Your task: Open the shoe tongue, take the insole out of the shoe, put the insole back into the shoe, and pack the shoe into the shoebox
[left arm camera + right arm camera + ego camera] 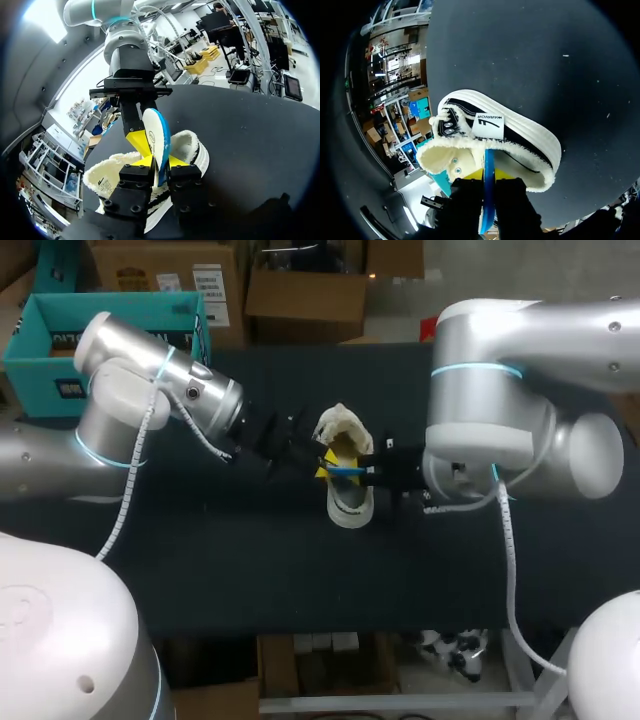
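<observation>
Cream-lined black shoe with white sole, blue-edged white insole, teal shoebox, black table

Silver left arm and right arm, cyan rings, white coiled cables; left hand seemingly black.

Robot lab, as far as I can tell; my silver jointed left arm and silver jointed right arm ringed in cyan light, white spiral cable strung along one, flat black work table beneath; teal cardboard shoebox by its far left corner
</observation>
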### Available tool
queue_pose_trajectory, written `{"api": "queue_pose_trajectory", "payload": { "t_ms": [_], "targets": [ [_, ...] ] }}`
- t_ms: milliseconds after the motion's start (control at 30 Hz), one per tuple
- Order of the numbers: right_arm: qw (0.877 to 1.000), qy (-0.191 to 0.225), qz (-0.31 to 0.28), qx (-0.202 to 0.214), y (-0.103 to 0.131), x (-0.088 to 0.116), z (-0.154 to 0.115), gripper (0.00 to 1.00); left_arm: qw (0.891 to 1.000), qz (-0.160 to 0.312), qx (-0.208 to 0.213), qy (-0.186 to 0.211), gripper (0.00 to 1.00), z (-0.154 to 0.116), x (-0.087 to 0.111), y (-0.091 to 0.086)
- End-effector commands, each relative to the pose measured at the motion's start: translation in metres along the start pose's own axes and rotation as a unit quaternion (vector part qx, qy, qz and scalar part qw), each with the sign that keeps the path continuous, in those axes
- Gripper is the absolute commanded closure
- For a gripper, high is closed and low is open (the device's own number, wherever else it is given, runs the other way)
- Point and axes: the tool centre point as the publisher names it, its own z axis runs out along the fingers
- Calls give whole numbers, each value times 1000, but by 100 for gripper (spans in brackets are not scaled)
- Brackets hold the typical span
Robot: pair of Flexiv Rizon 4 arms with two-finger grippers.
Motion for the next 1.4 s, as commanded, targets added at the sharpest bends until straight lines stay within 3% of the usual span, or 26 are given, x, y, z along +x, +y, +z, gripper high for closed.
{"api": "queue_pose_trajectory", "payload": {
  "t_ms": [33,400,533,567,633,833,1033,1067,1100,1133,1167,1267,1300,1333,1400],
  "targets": [
    [1000,5,0,7,9,-2,5,100,1000,-4,2,0,100,4,-2,7],
    [1000,7,3,18,27,2,19,100,1000,-25,-11,8,99,8,-2,24],
    [1000,8,3,21,31,4,19,100,1000,-28,-11,9,64,8,-1,24],
    [1000,9,4,23,31,4,19,100,1000,-28,-11,9,61,8,-1,24],
    [1000,8,4,23,32,4,19,100,1000,-29,-10,8,66,7,-1,24],
    [1000,7,7,25,31,2,16,100,1000,-26,-7,6,100,9,-1,19],
    [999,9,11,35,28,-1,12,100,1000,-24,-8,8,100,13,-2,18],
    [999,10,11,35,27,-1,11,87,1000,-24,-8,9,100,13,-2,18],
    [999,10,10,35,25,-2,9,61,1000,-25,-9,9,100,13,-2,18],
    [999,11,8,33,21,-2,5,15,1000,-25,-9,8,100,13,-2,18],
    [999,11,6,32,17,-2,2,8,1000,-25,-9,8,100,13,-2,18],
    [1000,9,2,24,9,-4,-6,15,1000,-25,-8,6,100,12,-1,17],
    [1000,8,3,21,6,-4,-9,24,1000,-26,-9,6,100,12,-1,16],
    [1000,7,1,20,3,-4,-11,50,1000,-26,-9,5,100,12,-1,16],
    [1000,7,-2,18,-2,-3,-13,62,1000,-27,-8,3,100,11,-1,15]
  ]
}}
